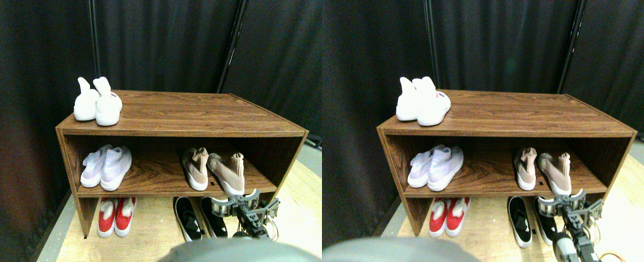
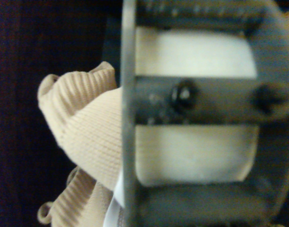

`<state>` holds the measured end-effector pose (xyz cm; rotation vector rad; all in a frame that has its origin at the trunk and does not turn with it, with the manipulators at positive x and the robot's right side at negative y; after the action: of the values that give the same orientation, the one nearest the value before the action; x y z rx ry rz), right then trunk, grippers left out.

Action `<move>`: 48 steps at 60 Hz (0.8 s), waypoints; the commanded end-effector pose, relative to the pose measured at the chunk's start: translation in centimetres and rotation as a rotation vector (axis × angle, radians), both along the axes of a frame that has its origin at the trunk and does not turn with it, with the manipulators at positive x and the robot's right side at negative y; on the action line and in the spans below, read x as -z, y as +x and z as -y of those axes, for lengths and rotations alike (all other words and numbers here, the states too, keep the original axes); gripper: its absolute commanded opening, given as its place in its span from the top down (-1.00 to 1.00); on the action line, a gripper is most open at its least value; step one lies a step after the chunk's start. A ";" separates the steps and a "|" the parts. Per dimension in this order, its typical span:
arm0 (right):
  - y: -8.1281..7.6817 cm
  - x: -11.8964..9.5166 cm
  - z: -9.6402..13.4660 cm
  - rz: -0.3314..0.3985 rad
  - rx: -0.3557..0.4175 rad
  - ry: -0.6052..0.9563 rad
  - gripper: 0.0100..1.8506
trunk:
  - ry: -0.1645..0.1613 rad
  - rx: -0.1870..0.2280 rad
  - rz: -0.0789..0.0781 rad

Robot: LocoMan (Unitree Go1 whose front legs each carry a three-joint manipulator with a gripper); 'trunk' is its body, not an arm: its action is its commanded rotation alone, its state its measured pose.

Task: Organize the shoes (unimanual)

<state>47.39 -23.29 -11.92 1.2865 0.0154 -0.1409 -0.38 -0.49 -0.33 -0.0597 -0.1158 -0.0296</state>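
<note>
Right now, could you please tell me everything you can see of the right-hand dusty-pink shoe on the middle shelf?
The right-hand dusty-pink shoe is a ribbed knit sock-shoe with a white sole. It stands upright on the middle shelf, angled away from its mate, heel nearest the front edge. The end effector sits right at that heel; the wrist view shows the knit collar close up.

Right manipulator (image 1: 244, 204) low at lower right, reaching forward.
</note>
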 end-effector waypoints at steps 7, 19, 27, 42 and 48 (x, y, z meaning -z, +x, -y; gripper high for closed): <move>1.4 0.0 0.7 0.026 0.016 0.000 -0.65 | -0.023 -0.013 -0.024; 1.9 -0.3 0.8 0.018 0.001 -0.015 -0.69 | -0.020 -0.010 -0.024; 1.8 -0.6 0.7 0.015 -0.014 -0.024 -0.68 | -0.019 -0.012 -0.021; -0.4 -1.5 0.7 0.008 -0.045 -0.036 -0.66 | -0.012 -0.008 -0.017; -1.8 -2.1 0.8 0.001 -0.043 -0.028 -0.72 | -0.008 -0.004 -0.015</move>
<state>46.30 -24.13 -10.93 1.2626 0.0647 -0.1256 -0.28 -0.45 -0.38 -0.0534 -0.1096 -0.0256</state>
